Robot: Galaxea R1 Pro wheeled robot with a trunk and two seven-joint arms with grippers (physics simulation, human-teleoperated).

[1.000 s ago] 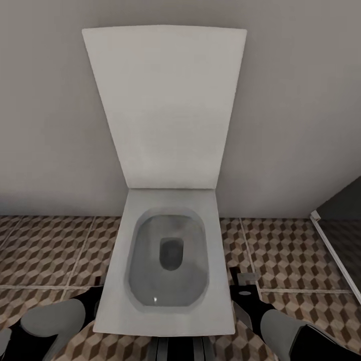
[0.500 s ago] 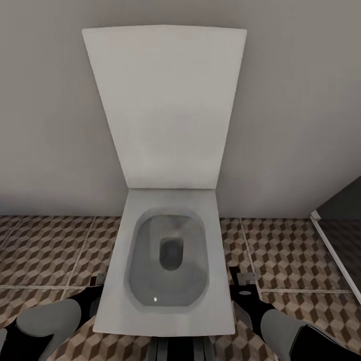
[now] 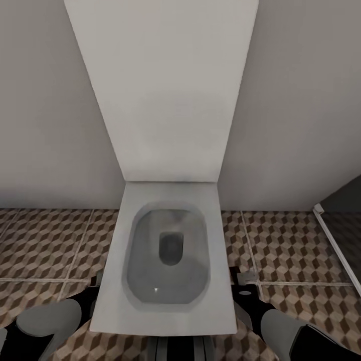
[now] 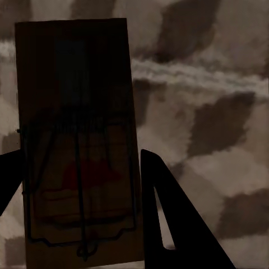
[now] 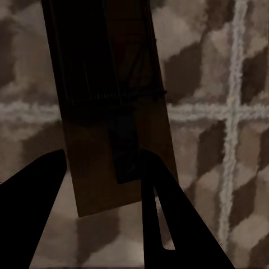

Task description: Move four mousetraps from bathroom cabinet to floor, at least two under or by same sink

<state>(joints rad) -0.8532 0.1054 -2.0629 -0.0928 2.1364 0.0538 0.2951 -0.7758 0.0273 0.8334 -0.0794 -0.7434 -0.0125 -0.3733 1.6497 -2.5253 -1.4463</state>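
Note:
In the left wrist view a tan mousetrap [image 4: 78,145] with dark wire parts stands between the dark fingers of my left gripper [image 4: 81,154], which is shut on it above the cube-patterned bathroom floor [image 4: 213,84]. Another mousetrap [image 5: 112,112], darker brown, is held the same way by my right gripper [image 5: 103,152] over the tiles and pale grout lines [image 5: 230,112]. From the head camera both arms hang low, the left arm [image 3: 47,321] and the right arm [image 3: 281,321], one on each side of the toilet. The cabinet and the sink are out of view.
A white square toilet [image 3: 115,281] with its lid [image 3: 165,90] raised stands straight ahead against a grey wall. A white-edged dark panel [image 3: 336,245] runs along the floor at the right. Patterned floor [image 3: 45,240] lies open on both sides of the toilet.
The whole head view has shifted: the toilet and its lid look larger and nearer, so the camera has moved. The arms hold their places.

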